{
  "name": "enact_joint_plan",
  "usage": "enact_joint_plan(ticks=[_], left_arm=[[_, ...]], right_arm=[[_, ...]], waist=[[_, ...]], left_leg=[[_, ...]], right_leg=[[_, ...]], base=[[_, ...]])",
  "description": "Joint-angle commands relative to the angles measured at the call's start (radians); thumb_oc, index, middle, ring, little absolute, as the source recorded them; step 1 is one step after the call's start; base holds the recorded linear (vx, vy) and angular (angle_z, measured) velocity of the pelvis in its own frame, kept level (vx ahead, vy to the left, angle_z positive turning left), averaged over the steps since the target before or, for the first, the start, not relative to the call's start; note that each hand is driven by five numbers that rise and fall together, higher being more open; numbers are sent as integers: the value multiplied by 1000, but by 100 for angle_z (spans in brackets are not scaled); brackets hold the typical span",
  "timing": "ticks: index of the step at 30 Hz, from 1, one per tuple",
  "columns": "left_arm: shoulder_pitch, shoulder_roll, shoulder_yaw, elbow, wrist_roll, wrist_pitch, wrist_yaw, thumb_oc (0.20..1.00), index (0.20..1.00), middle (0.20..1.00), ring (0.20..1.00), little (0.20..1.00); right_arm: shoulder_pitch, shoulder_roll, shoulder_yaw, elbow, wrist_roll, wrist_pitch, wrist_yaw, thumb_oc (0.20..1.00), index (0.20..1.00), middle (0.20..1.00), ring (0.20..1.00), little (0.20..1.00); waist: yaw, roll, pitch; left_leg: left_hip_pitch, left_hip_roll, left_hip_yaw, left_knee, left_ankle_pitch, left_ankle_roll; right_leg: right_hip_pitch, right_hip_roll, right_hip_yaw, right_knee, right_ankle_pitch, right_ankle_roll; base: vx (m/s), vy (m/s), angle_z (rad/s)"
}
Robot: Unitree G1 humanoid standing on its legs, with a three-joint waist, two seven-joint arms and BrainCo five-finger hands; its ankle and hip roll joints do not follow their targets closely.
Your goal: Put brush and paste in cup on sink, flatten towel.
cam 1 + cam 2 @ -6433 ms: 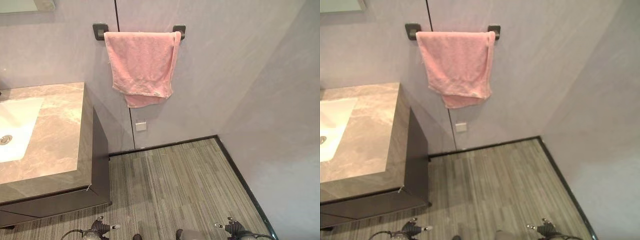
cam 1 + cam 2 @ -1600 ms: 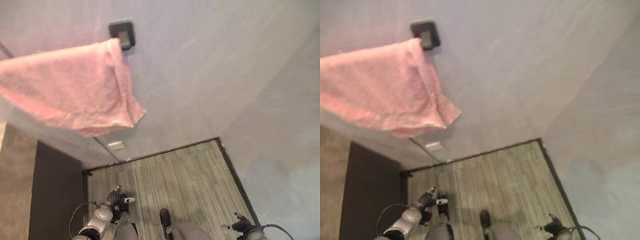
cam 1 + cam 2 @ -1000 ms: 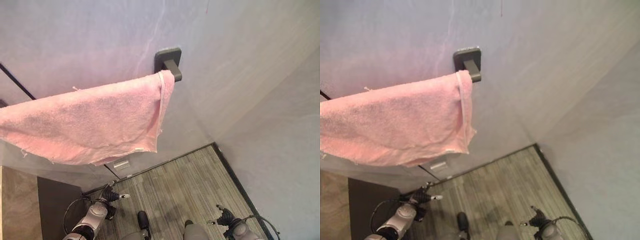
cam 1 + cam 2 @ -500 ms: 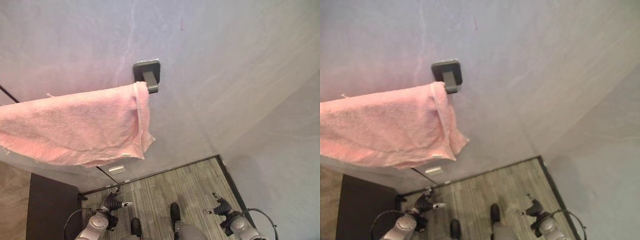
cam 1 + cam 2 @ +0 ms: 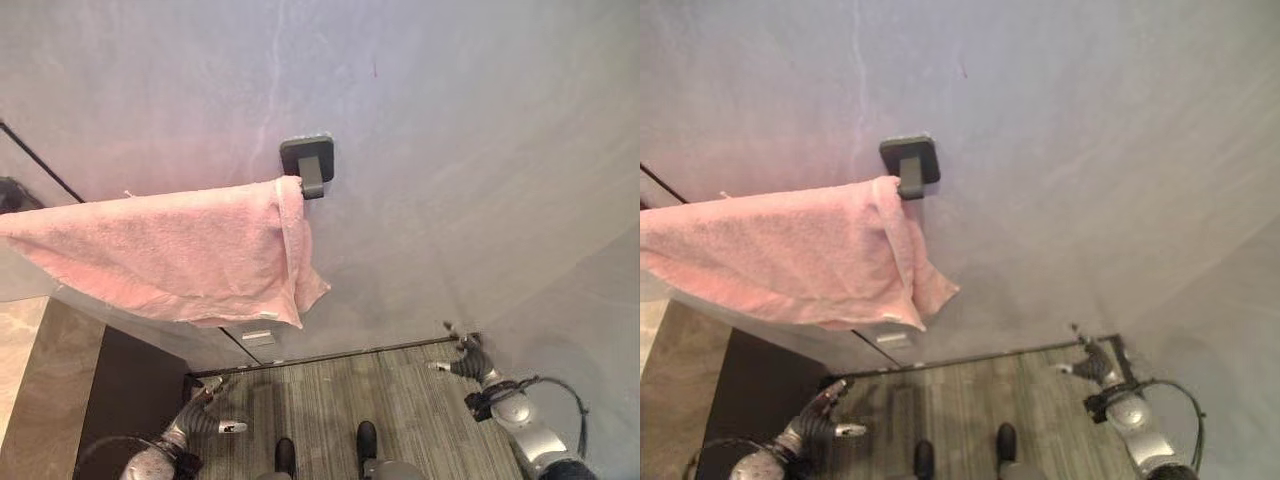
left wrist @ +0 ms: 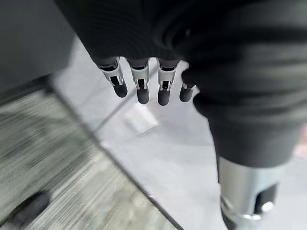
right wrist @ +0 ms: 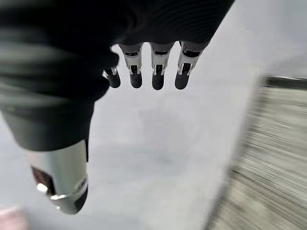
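On the pale grey wall straight ahead, a pink terry towel [image 5: 170, 255] hangs over a rail, bunched and uneven, with one corner drooping lower at its right end. The rail's dark square wall bracket [image 5: 307, 160] sticks out just beside the towel's right edge. Below the towel a small white wall plate [image 5: 258, 338] sits low on the wall, near the grey striped plank floor [image 5: 400, 390].

At the lower left, the beige marble counter [image 5: 40, 370] edges into sight above its dark cabinet front [image 5: 130, 395] (nothing on that visible strip).

The left robot hand [image 5: 205, 418] hangs low beside the cabinet, its fingers [image 6: 139, 86] straight and relaxed, holding nothing. The right robot hand [image 5: 470, 362] is raised a little higher on the other side, near the corner where the 2 walls meet, its fingers [image 7: 156, 72] likewise loose and empty. Both are well apart from the towel.
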Motion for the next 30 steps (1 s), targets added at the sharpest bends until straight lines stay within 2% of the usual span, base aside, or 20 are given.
enact_joint_plan(ticks=[1,2,3,4,5,6,9,10,13,17,20,24,30], left_arm=[[-15,118,76,-78,-114,-62,-90,1000,1000,1000,1000,1000],[-14,166,86,-141,-161,-66,-108,1000,1000,1000,1000,1000],[-6,170,94,-150,-165,-61,-110,1000,1000,1000,1000,1000],[15,272,135,-276,-268,-67,-137,1000,1000,1000,1000,1000],[23,307,159,-321,-299,-68,-140,1000,1000,1000,1000,1000],[29,309,165,-327,-301,-65,-140,1000,1000,1000,1000,1000],[37,387,225,-417,-368,-71,-134,1000,1000,1000,1000,1000],[50,427,279,-460,-388,-76,-122,1000,1000,1000,1000,1000],[56,451,349,-485,-419,-89,-85,1000,1000,1000,1000,1000],[53,446,428,-483,-458,-98,-40,1000,1000,1000,1000,1000],[37,386,492,-427,-518,-97,10,1000,1000,1000,1000,1000],[40,340,563,-378,-489,-86,54,1000,1000,1000,1000,1000],[23,326,659,-323,-408,-78,97,1000,1000,1000,1000,1000]], right_arm=[[-35,-23,3,-54,88,-67,55,1000,1000,1000,1000,1000],[-45,-58,7,-118,106,-77,67,1000,1000,1000,1000,1000],[-42,-58,5,-124,108,-74,69,1000,1000,1000,1000,1000],[-46,-122,6,-249,150,-92,102,1000,1000,1000,1000,1000],[-51,-148,3,-306,160,-95,106,1000,1000,1000,1000,1000],[-49,-148,1,-311,161,-93,107,1000,1000,1000,1000,1000],[-69,-192,-3,-393,208,-99,112,1000,1000,1000,1000,1000],[-100,-219,14,-431,233,-94,115,1000,1000,1000,1000,1000],[-140,-225,46,-459,312,-88,125,1000,1000,1000,1000,1000],[-203,-219,102,-470,396,-74,132,1000,1000,1000,1000,1000],[-281,-213,157,-481,418,-45,125,1000,1000,1000,1000,1000],[-353,-181,195,-473,413,-14,114,1000,1000,1000,1000,1000],[-424,-165,211,-482,403,18,115,1000,1000,1000,1000,1000]], waist=[[-14,-83,-46],[-13,-84,-49],[-13,-85,-49],[-9,-86,-53],[-8,-86,-56],[-9,-87,-56],[-2,-87,-61],[7,-86,-66],[17,-90,-68],[35,-96,-68],[60,-102,-68],[85,-107,-62],[112,-117,-47]], left_leg=[[-42,-37,47,3,65,-7],[-45,-35,47,3,67,-8],[-45,-35,46,3,67,-9],[-52,-34,41,3,72,-13],[-55,-35,38,3,73,-16],[-55,-35,38,3,73,-16],[-60,-38,22,3,76,-16],[-60,-41,16,3,77,-15],[-58,-44,9,3,76,-13],[-52,-49,3,3,76,-12],[-49,-53,-5,3,75,-9],[-46,-58,-12,3,72,-3],[-48,-62,-12,3,69,0]], right_leg=[[47,-81,35,3,-19,105],[47,-82,35,2,-17,107],[47,-82,34,2,-17,107],[48,-86,26,2,-12,112],[49,-87,22,1,-11,113],[50,-87,22,2,-11,113],[53,-92,12,1,-9,115],[58,-96,6,1,-9,115],[62,-98,1,2,-10,115],[71,-101,-6,3,-13,115],[77,-106,-15,6,-16,113],[84,-109,-19,6,-20,112],[88,-116,-23,5,-21,113]], base=[[5,15,8],[4,11,5],[-25,10,5],[-27,15,5],[-27,15,7],[-7,15,11],[-12,24,18],[-9,23,11],[-8,22,13],[-2,16,7],[0,0,0],[-2,9,4],[7,27,10]])
